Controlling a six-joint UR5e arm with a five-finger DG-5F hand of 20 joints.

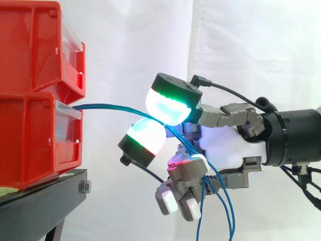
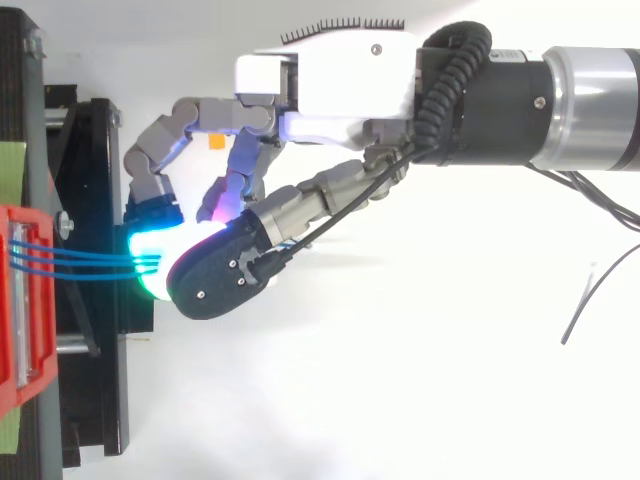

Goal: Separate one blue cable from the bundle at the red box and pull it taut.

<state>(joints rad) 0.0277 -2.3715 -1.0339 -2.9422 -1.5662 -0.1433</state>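
Leaving the red box, blue cables pinched between the hand's pads

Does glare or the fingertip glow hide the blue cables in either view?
Side view: even light, bright curtain, no hard shadows; the cables read clearly from bin to pads. Top view: cyan glow off the pads swallows the cables' ends; they are clear near the bin.

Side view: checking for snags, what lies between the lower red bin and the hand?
Only the blue cables, arching from the lower red bin to the hand pinching them. The top view shows the same strands side by side.
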